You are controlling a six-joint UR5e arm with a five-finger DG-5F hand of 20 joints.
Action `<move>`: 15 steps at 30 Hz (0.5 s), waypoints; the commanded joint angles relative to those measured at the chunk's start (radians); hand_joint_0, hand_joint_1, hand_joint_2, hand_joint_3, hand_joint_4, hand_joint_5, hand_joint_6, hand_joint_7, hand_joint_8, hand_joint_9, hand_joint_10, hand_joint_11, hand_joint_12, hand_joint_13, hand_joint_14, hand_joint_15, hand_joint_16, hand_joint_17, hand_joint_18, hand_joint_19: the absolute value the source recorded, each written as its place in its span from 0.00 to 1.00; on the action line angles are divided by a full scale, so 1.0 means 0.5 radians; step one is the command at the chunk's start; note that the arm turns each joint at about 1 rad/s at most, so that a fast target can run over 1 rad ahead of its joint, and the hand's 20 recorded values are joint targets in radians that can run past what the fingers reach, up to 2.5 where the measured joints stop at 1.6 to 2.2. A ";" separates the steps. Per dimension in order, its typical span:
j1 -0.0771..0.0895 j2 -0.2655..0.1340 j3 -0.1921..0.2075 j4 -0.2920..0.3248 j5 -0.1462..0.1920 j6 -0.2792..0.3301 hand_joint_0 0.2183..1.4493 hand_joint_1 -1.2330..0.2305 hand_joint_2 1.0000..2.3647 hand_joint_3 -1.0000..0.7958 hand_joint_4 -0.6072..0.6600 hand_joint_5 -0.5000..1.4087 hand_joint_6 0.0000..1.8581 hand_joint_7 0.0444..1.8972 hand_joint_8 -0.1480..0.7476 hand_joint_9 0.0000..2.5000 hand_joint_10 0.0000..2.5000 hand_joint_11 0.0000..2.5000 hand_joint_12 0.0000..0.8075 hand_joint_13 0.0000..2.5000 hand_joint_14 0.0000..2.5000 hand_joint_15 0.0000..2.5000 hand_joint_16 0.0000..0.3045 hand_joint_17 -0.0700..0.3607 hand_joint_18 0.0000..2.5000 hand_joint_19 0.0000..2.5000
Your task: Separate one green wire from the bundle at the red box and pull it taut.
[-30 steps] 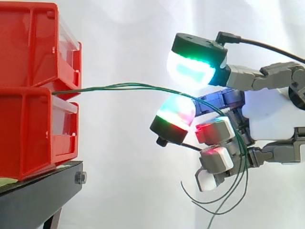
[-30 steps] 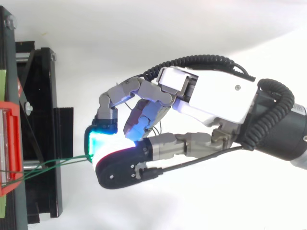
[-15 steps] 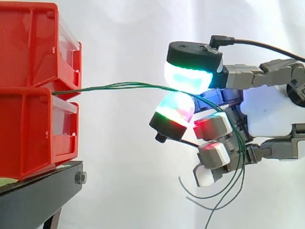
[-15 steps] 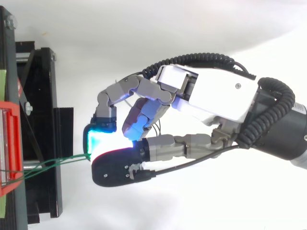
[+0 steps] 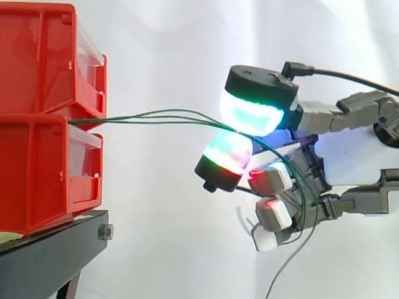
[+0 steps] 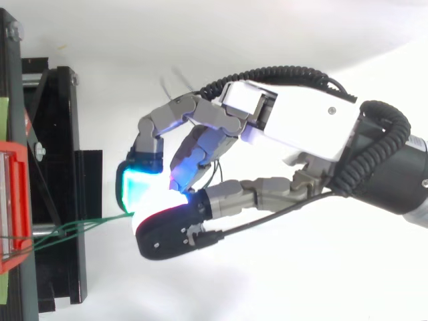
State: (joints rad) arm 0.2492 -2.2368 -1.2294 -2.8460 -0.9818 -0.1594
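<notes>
In the side view, the green wires [image 5: 149, 116] ran nearly level from the seam between the stacked red bins [image 5: 37, 174] rightward to the hand [image 5: 349, 156]. Two glowing fingertips [image 5: 252, 112], one above and one below, were pinched together on them, and the slack hung in loops behind the curled lower fingers. In the top view, the green wires [image 6: 80, 227] lay along the line from the red bins [image 6: 13, 207] to the pinch, so a pull along that axis, away from the red bins, was judged to tauten them; how many strands the pinch held could not be told.

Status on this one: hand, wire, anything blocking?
Hand shut on green wires, pinched between pads. Several strands together, bowed from red bins. Nothing blocking.
</notes>
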 commanded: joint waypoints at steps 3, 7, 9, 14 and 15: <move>-0.004 0.000 -0.014 0.010 0.022 -0.009 0.39 0.35 0.00 0.28 0.51 0.16 0.49 0.55 0.46 0.47 0.01 0.41 0.42 0.41 0.01 0.32 0.18 0.45 0.27 0.29; -0.004 0.000 -0.014 0.032 0.037 -0.006 0.37 0.37 0.00 0.28 0.53 0.17 0.50 0.53 0.46 0.47 0.01 0.42 0.42 0.41 0.01 0.32 0.18 0.45 0.27 0.29; 0.002 0.000 -0.014 0.044 0.043 -0.006 0.35 0.39 0.00 0.28 0.56 0.17 0.50 0.53 0.46 0.48 0.01 0.42 0.43 0.41 0.01 0.32 0.18 0.45 0.27 0.29; 0.008 0.000 -0.014 0.044 0.043 0.000 0.28 0.47 0.00 0.28 0.57 0.17 0.49 0.48 0.47 0.49 0.01 0.41 0.44 0.42 0.01 0.32 0.19 0.46 0.28 0.29; 0.008 0.000 -0.014 0.044 0.043 0.000 0.27 0.48 0.00 0.28 0.58 0.17 0.49 0.49 0.48 0.49 0.01 0.41 0.44 0.42 0.01 0.32 0.19 0.46 0.29 0.29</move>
State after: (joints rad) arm 0.2515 -2.2367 -1.2364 -2.8248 -0.9608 -0.1610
